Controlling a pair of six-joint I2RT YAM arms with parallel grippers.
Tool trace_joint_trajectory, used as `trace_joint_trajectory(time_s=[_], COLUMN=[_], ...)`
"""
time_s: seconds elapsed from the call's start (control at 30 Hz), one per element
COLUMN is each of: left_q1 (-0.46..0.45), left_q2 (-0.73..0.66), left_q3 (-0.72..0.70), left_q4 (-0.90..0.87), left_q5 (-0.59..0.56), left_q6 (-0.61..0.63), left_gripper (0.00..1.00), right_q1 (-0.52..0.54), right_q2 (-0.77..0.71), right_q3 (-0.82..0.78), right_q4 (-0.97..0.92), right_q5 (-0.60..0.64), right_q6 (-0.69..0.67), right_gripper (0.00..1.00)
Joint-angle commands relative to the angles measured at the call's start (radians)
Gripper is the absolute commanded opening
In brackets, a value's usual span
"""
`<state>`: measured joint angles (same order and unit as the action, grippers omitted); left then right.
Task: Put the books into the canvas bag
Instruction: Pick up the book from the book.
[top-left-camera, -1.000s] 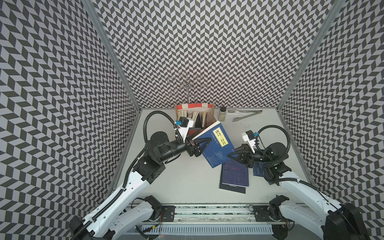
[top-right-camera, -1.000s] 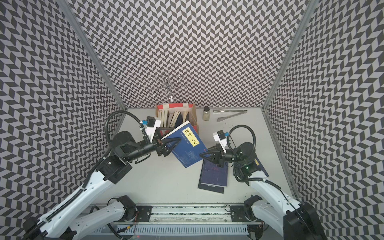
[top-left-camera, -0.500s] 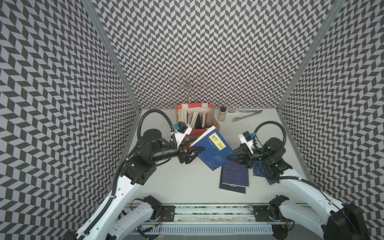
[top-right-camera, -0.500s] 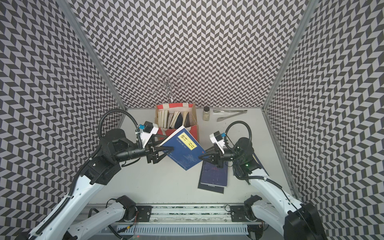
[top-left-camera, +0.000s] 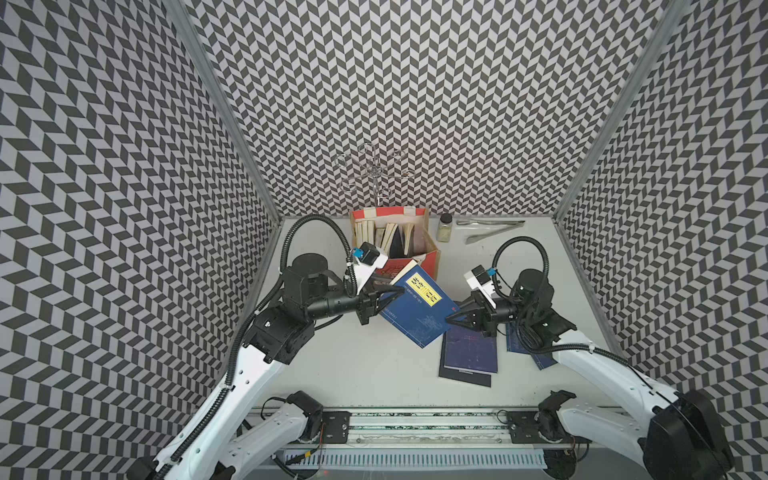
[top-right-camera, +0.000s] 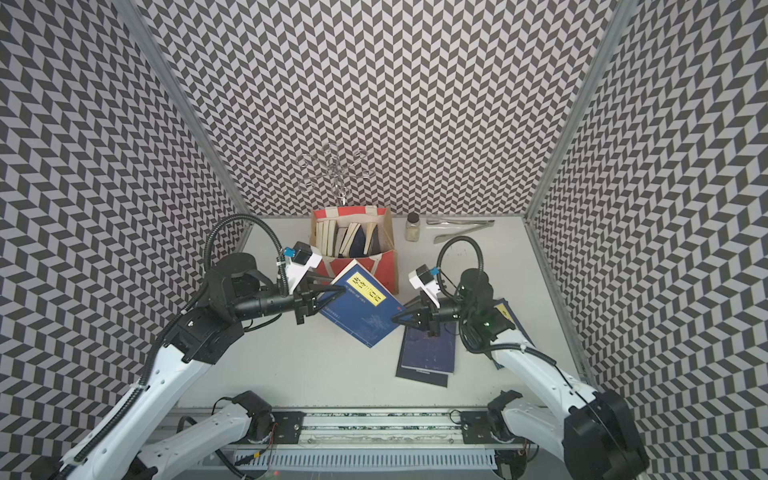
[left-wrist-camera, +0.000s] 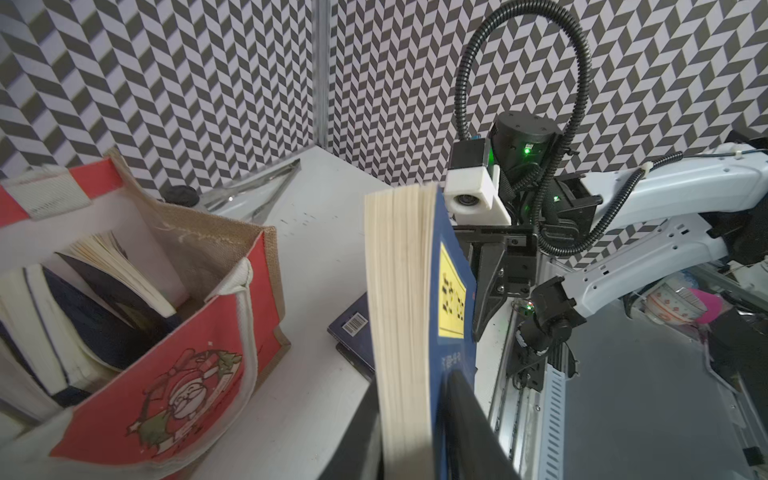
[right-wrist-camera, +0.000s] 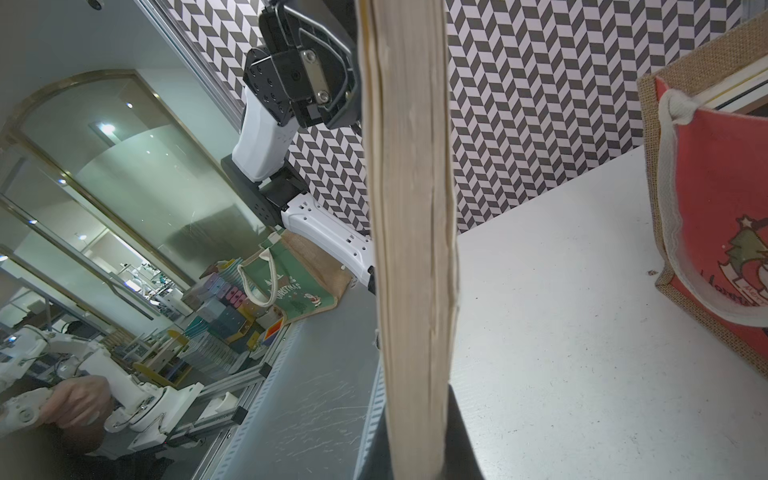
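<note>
Top views: the left claw (top-left-camera: 392, 296), spread wide a second ago, now has its jaws closed on the corner of the blue book (top-left-camera: 415, 309) nearest it; the right claw (top-left-camera: 451, 322) remains clamped on the opposite corner; the book hangs tilted between the two, clear of the bench (top-left-camera: 353, 374) and just in front of the canvas bag (top-left-camera: 430, 257). Consequence: the book now has support at two points, so a handover or a joint lift toward the bag mouth can probably proceed. Other books (top-left-camera: 390, 239) already stand inside the bag; a dark stack (top-left-camera: 469, 353) lies flat on the bench beneath the right claw.

Left wrist view: the book's page edge (left-wrist-camera: 399, 291) runs out from between the fingers (left-wrist-camera: 465, 419), one on each cover; the bag (left-wrist-camera: 199, 332) stands beside it with its mouth open, not touching.

Right wrist view: the book (right-wrist-camera: 411, 228) rises from between this claw's jaws, gripped; the bag's red panel (right-wrist-camera: 715, 199) stands apart from it.
</note>
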<state>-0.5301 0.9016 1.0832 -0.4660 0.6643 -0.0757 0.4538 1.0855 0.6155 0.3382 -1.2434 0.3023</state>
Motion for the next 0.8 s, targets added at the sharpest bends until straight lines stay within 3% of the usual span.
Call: trace_joint_trajectory(time_s=[0.0,0.07,0.13,0.23,0.4,0.57,0.77], left_q1=[-0.010,-0.014,-0.014,-0.014,0.010,0.026,0.069], left_q2=[0.011,0.014,0.016,0.025,0.092,0.208,0.352], left_q3=[0.028,0.030,0.035,0.057,0.162,0.320,0.477], left_q4=[-0.020,-0.020,-0.022,-0.019,0.002,0.018,0.033], left_q5=[0.017,0.023,0.014,-0.066,-0.273,-0.511,-0.672], left_q6=[0.018,0.021,0.021,0.014,-0.037,-0.085,-0.146], left_gripper=[0.16,0.09,0.03,0.00,0.00,0.00,0.00], right_q1=[0.008,0.008,0.008,0.005,0.000,-0.006,-0.006], right_q2=[-0.013,-0.012,-0.009,-0.017,-0.060,-0.073,-0.091], right_q3=[0.033,0.033,0.045,0.074,0.086,0.134,0.144], right_q4=[0.035,0.031,-0.010,-0.090,-0.145,-0.270,-0.338], right_q5=[-0.030,-0.017,0.023,0.128,0.443,0.763,0.888], right_q6=[-0.071,-0.071,-0.089,-0.115,-0.080,-0.046,-0.059], right_gripper=[0.00,0.00,0.11,0.59,0.99,0.99,0.99])
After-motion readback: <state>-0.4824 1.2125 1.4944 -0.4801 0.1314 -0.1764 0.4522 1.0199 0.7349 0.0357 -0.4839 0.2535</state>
